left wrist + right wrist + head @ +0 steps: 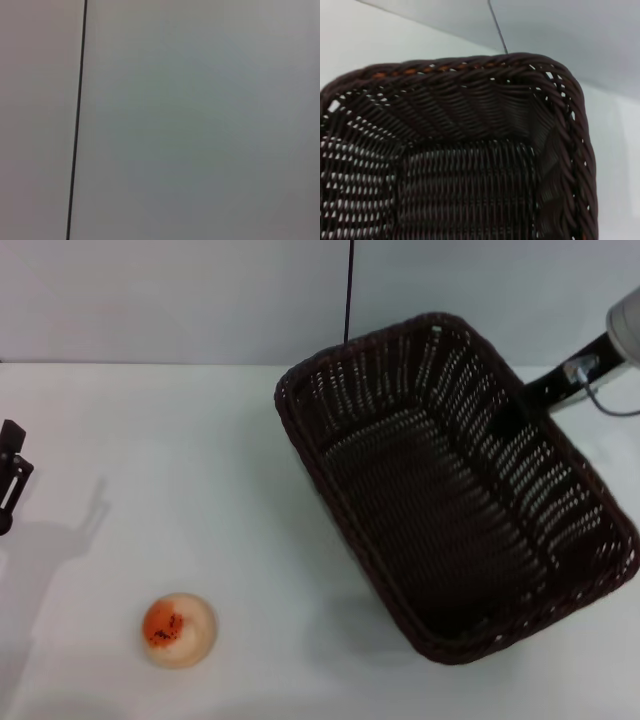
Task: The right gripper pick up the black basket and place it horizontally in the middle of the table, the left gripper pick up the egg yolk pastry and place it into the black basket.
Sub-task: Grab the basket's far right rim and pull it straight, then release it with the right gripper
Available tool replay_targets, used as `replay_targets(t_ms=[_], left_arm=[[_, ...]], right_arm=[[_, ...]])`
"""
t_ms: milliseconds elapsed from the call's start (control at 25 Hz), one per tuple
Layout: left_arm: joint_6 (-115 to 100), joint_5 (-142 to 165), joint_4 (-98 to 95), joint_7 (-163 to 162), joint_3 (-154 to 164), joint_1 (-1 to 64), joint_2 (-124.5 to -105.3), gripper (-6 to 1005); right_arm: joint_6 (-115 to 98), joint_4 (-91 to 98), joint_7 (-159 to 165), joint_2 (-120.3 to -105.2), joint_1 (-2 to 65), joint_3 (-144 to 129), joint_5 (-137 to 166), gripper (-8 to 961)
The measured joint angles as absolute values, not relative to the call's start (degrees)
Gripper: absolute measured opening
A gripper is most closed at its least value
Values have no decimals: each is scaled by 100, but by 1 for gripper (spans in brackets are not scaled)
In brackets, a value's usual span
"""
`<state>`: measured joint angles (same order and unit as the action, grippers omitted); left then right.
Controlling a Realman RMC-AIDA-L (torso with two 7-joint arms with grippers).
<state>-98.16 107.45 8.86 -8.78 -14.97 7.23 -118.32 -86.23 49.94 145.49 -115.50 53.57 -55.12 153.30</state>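
Gripping the black basket by its far right rim, our right gripper appears closed on the wicker, though the wall hides its fingertips; the basket sits skewed on the right half of the bench, so a one-sided hold could let it swing or slip as we turn it level toward the middle. The egg yolk pastry lies well apart at front left with nothing between, and our left gripper waits at the left edge, its opening impossible to tell.
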Motion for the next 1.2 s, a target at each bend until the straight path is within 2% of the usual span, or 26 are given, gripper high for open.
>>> replay_targets(t_ms=[440,560,600,640,680,720,800,1200], left_arm=[[-10105,10793,854,-885,-1363,513,-11829,815],[-10171,10793,877,-887,-1306,444,-11834,815],[-10213,10793,904,-887,-1300,400,-11845,815],[-10213,10793,904,-887,-1300,400,-11845,815],[-10243,10794,941,-876,-1292,367,-11853,815],[-10243,10794,941,-876,-1292,367,-11853,815],[-10275,10798,1030,-850,-1268,305,-11856,815],[-10357,10797,1189,-839,-1257,192,-11861,814]], right_arm=[[-9264,5858,12215,-11571,5531,-5618,15269,138],[-9423,5840,11603,-11630,5628,-6085,15297,138],[-9428,5871,11327,-11704,5634,-6401,15319,138],[-9428,5871,11327,-11704,5634,-6401,15319,138],[-9333,5942,11032,-11797,5623,-6579,15322,138],[-9333,5942,11032,-11797,5623,-6579,15322,138],[-9043,6013,10720,-11892,5579,-6683,15221,138],[-8200,5857,10174,-11902,5454,-6900,14355,139]])
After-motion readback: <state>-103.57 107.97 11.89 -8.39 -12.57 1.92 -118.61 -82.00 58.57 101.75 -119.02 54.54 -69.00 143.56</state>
